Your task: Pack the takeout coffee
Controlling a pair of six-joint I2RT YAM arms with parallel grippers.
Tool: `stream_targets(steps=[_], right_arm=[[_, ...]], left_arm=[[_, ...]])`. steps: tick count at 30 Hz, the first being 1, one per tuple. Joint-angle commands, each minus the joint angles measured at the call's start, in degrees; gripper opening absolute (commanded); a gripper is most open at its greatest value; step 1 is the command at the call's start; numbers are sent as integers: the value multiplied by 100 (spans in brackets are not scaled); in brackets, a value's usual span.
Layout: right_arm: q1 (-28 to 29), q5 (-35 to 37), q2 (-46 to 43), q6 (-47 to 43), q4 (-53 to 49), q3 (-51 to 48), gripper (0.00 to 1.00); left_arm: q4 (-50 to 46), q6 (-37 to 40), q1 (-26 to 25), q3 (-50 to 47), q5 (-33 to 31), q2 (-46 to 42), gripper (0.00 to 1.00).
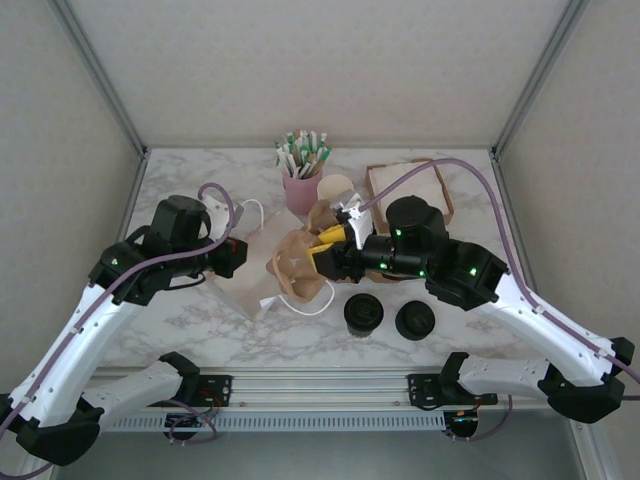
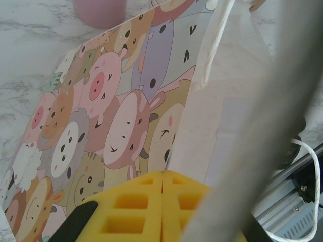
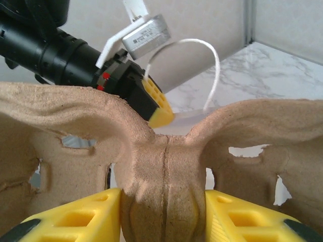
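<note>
Two takeout coffees, pale cups with black lids [image 1: 363,315] [image 1: 415,320], stand on the marble near the front edge, right of centre. My right gripper [image 1: 328,246] [image 3: 164,217] is shut on the middle ridge of a brown pulp cup carrier [image 1: 296,268] [image 3: 164,171], its yellow fingers [image 3: 86,217] pressing both sides. The carrier hangs at the mouth of a white paper bag [image 1: 245,285] with a cartoon animal print [image 2: 116,116]. My left gripper [image 1: 238,257] [image 2: 162,176] is shut on that bag's edge; it is also seen behind the carrier [image 3: 161,113].
A pink cup of straws [image 1: 300,185] stands at the back centre, with a cream paper cup [image 1: 336,188] beside it. A wooden tray of napkins [image 1: 440,195] sits at the back right. The bag's white string handle [image 1: 318,306] loops toward the front.
</note>
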Motion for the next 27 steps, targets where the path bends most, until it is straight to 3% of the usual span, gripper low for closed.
stream_targets(steps=[1, 13, 27], right_arm=[[82, -436, 77, 230, 653, -218, 42], [100, -1237, 502, -121, 1367, -602, 41], [90, -1030, 924, -761, 1492, -867, 40]], left_arm=[[24, -169, -62, 42, 128, -82, 0], [18, -248, -62, 92, 235, -45, 0], [-12, -300, -71, 95, 291, -12, 0]])
